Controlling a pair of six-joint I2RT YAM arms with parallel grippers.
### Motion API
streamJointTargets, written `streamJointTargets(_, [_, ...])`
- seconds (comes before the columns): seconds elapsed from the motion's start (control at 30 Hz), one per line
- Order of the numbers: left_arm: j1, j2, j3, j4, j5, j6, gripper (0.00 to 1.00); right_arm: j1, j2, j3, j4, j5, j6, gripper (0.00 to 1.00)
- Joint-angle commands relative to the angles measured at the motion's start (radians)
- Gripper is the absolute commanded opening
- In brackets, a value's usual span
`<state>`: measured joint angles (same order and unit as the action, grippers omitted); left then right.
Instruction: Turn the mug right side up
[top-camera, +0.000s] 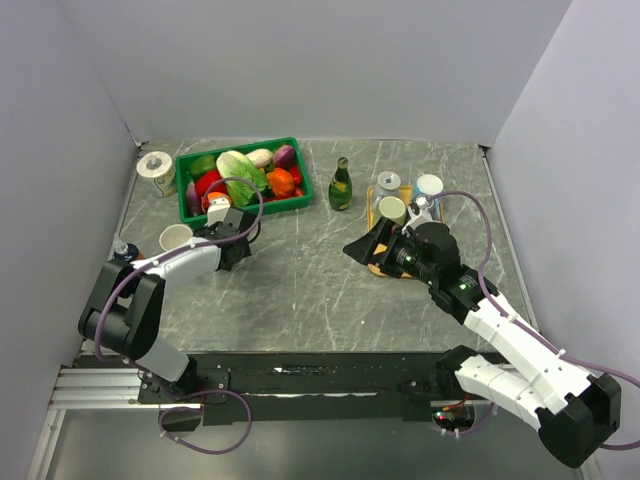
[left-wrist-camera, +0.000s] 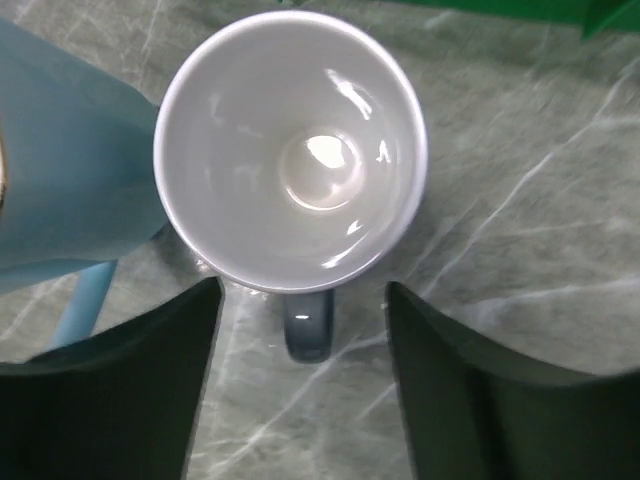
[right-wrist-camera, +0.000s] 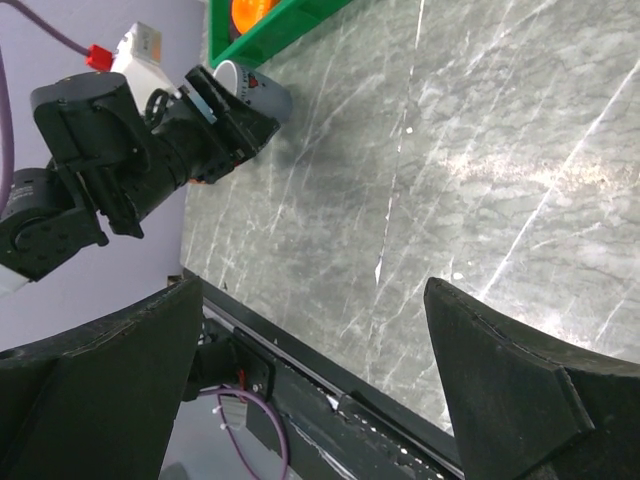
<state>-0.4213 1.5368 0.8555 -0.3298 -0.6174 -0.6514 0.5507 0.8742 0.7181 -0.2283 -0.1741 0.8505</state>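
The mug has a white inside and a grey-blue outside. It stands on the table with its mouth up, facing the left wrist camera, and its handle points toward the gripper. My left gripper is open and empty, its fingers apart on either side of the handle without touching it. In the right wrist view the mug sits just past the left gripper's tips, beside the green basket. In the top view my left gripper hides it. My right gripper is open and empty over the table's middle; it shows in its own view.
A green basket of vegetables stands behind the left gripper. A cream cup is to its left. A light blue object is beside the mug. A green bottle and an orange tray with cups are at the right.
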Motion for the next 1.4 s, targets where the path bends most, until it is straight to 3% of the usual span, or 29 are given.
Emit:
streamJointTargets(0.0, [0.006, -0.018, 0.04, -0.041, 0.008, -0.024, 0.83, -0.011, 0.006, 0.035, -0.02, 0.018, -0.007, 0.98])
streamJointTargets(0.03, [0.006, -0.024, 0.043, -0.057, 0.01, -0.031, 0.9, -0.009, 0.008, 0.038, -0.028, 0.019, -0.008, 0.98])
streamJointTargets(0.13, [0.004, -0.055, 0.054, -0.083, 0.024, -0.047, 0.99, -0.012, 0.008, 0.037, -0.031, 0.024, -0.008, 0.98])
streamJointTargets(0.6, [-0.037, -0.368, 0.07, -0.158, 0.13, -0.057, 0.96, -0.069, 0.023, 0.092, -0.153, 0.125, -0.12, 0.98])
streamJointTargets(0.73, [-0.036, -0.519, 0.053, -0.097, 0.189, 0.031, 0.96, -0.11, 0.025, 0.118, -0.249, 0.28, -0.2, 0.98])
streamJointTargets(0.9, [-0.036, -0.629, -0.001, 0.0, 0.291, 0.162, 0.96, -0.143, 0.051, 0.116, -0.235, 0.352, -0.231, 0.98])
streamJointTargets(1.13, [-0.036, -0.691, -0.055, 0.07, 0.387, 0.2, 0.96, -0.14, 0.357, 0.283, -0.241, 0.42, -0.217, 0.94])
streamJointTargets(1.37, [-0.036, -0.699, -0.064, 0.066, 0.404, 0.185, 0.96, -0.127, 0.623, 0.472, -0.302, 0.536, -0.134, 0.82])
